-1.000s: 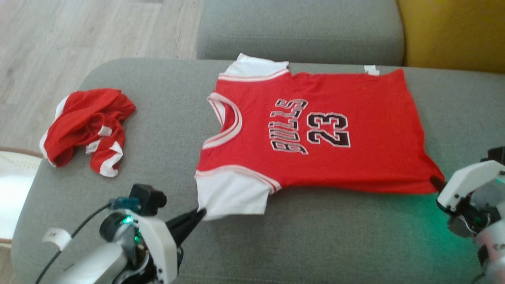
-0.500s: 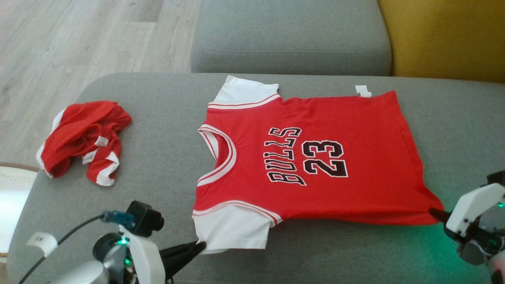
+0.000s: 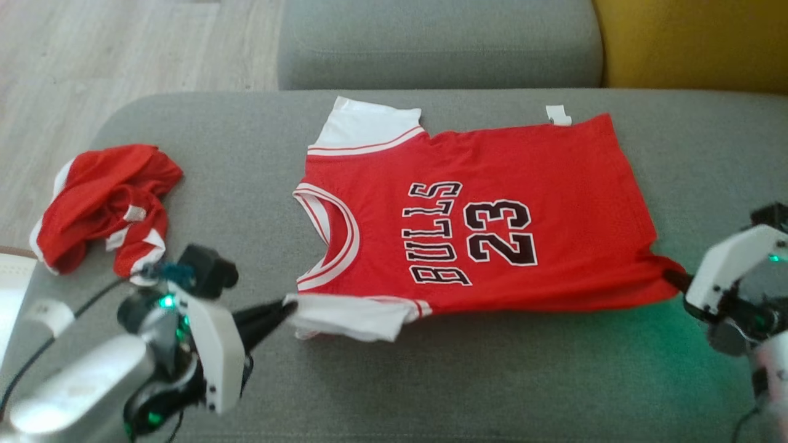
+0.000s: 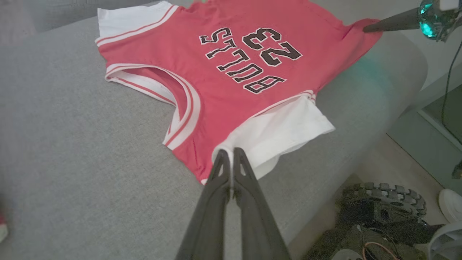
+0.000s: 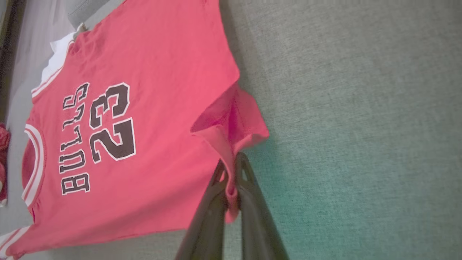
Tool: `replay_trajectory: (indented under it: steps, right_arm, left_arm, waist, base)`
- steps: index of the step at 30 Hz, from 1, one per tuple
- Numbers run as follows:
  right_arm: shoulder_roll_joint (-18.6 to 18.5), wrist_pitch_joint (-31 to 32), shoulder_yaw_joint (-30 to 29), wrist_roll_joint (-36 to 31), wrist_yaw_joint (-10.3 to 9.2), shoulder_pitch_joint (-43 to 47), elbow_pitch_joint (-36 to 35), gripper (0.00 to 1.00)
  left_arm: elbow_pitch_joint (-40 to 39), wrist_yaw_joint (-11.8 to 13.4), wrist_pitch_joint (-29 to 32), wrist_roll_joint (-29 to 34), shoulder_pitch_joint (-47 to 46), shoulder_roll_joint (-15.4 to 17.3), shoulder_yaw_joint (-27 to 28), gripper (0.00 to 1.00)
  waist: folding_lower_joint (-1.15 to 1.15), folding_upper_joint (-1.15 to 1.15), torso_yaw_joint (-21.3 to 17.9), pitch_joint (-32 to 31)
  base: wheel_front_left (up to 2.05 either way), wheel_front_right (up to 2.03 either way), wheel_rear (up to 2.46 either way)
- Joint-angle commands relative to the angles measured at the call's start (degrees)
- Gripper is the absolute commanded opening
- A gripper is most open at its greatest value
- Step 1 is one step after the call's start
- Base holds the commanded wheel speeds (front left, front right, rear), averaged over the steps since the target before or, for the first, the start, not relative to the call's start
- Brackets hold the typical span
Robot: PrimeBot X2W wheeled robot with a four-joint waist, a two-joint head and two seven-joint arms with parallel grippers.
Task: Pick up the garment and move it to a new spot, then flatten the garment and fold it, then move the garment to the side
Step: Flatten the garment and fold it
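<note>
Where the robot works, a grey fabric sofa seat (image 3: 492, 381) is seen, with a grey back cushion (image 3: 431, 43) behind it, a pale wooden floor (image 3: 123, 49) at the far left and a yellow surface (image 3: 695, 43) at the far right. A red jersey (image 3: 554, 184) is spread on the middle of the seat, front up. White sleeves, a white-striped neckline and the black print "BULLS 23" are shown on it, and a small white label (image 3: 557, 115) is seen at its far hem corner. Its long axis is laid across the seat from left to right, with the neck turned to the robot's left and the hem to the right. The near white sleeve is pinched by the closed left gripper (image 3: 284, 306), and the near hem corner is pinched by the closed right gripper (image 3: 671, 278). A crumpled red and white garment (image 3: 104, 203) is seen on the seat's left end, well apart.
</note>
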Motion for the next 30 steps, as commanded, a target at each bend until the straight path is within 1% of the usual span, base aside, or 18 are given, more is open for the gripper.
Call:
replay_trajectory:
  steps: [1,7,8,15,22,23,24,25,27,30]
  right_arm:
    - [-0.2,0.7,0.4,-1.5,-0.04,-3.5,-2.5,0.0]
    - [2.1,3.1,-1.7,-8.7,-0.04,-8.3,-2.4,0.0]
    - [2.1,3.1,-1.7,-8.7,-0.04,-8.3,-2.4,0.0]
    - [4.6,4.3,-4.1,-15.1,-0.04,-14.5,-0.8,0.0]
    - [6.5,3.2,-5.1,-20.2,-0.04,-19.2,1.6,0.0]
    - [6.7,2.1,-5.2,-21.0,-0.04,-19.8,1.7,0.41]
    - [7.0,-1.1,-6.3,-22.6,-0.04,-21.1,2.0,1.0]
    - [7.4,-3.1,-6.7,-23.1,-0.04,-21.8,2.1,1.0]
    - [8.3,-8.5,-8.4,-23.7,-0.04,-23.3,2.0,1.0]
    - [9.4,-16.4,-10.3,-23.8,-0.04,-24.8,2.6,1.0]
  left_arm:
    - [-0.1,-0.2,-0.2,0.6,-5.1,1.2,3.2,0.0]
    - [4.5,-0.4,0.7,1.7,-12.0,-0.7,0.9,0.0]
    - [4.5,-0.4,0.7,1.7,-12.0,-0.7,0.9,0.0]
    - [9.7,-0.5,-0.6,1.8,-21.1,-2.0,-4.4,0.0]
    - [15.0,-0.5,-3.2,1.4,-28.2,-3.6,-10.2,0.0]
    - [16.0,-0.5,-3.7,1.5,-28.9,-3.8,-10.6,0.0]
    - [18.6,-0.5,-5.7,2.2,-30.4,-4.5,-11.0,0.83]
    - [20.4,-0.5,-7.3,2.5,-31.2,-5.0,-10.8,1.0]
    - [24.1,-0.2,-10.7,3.0,-32.3,-6.5,-9.6,1.0]
    - [28.7,1.4,-16.8,3.5,-33.5,-9.1,-7.5,1.0]
  waist:
    - [0.0,0.0,-0.3,1.0]
    - [0.0,0.0,-1.0,4.7]
    - [0.0,0.0,-1.0,4.7]
    - [0.0,0.0,-1.6,8.7]
    - [0.0,0.0,-2.3,11.7]
    - [0.0,0.0,-2.4,12.0]
    - [0.0,0.0,-2.6,12.6]
    - [0.0,0.0,-2.7,12.8]
    - [0.0,0.0,-2.8,13.1]
    - [0.0,0.0,-2.9,13.2]
  base:
    - [0.0,0.0,0.0]
    - [0.0,0.0,0.0]
    - [0.0,0.0,0.0]
    - [0.0,0.0,0.0]
    - [0.0,0.0,0.0]
    - [0.0,0.0,0.0]
    - [0.0,0.0,0.0]
    - [0.0,0.0,0.0]
    - [0.0,0.0,0.0]
    - [0.0,0.0,0.0]
